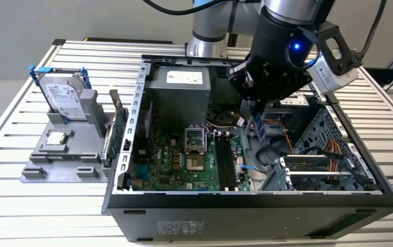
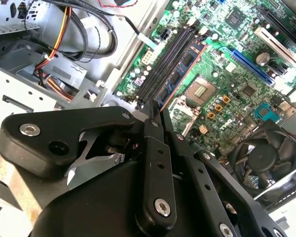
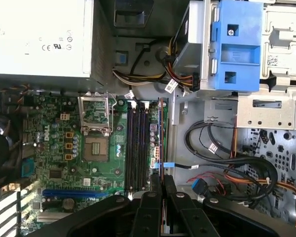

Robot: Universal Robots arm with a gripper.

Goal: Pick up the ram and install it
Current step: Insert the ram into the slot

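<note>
Slatted metal table (image 1: 17,170) carries the open computer case (image 1: 251,203), and the claw (image 2: 157,114) is down inside, pinched narrow on the ram (image 2: 180,74), edge-on above the memory slots (image 3: 137,143). Pickup done; seating not yet visibly finished.

In the second wrist view I see my gripper (image 2: 157,112) closed on the ram (image 2: 180,76), a thin board standing on its edge over the motherboard (image 2: 227,54), beside the black slots (image 2: 165,61).
</note>
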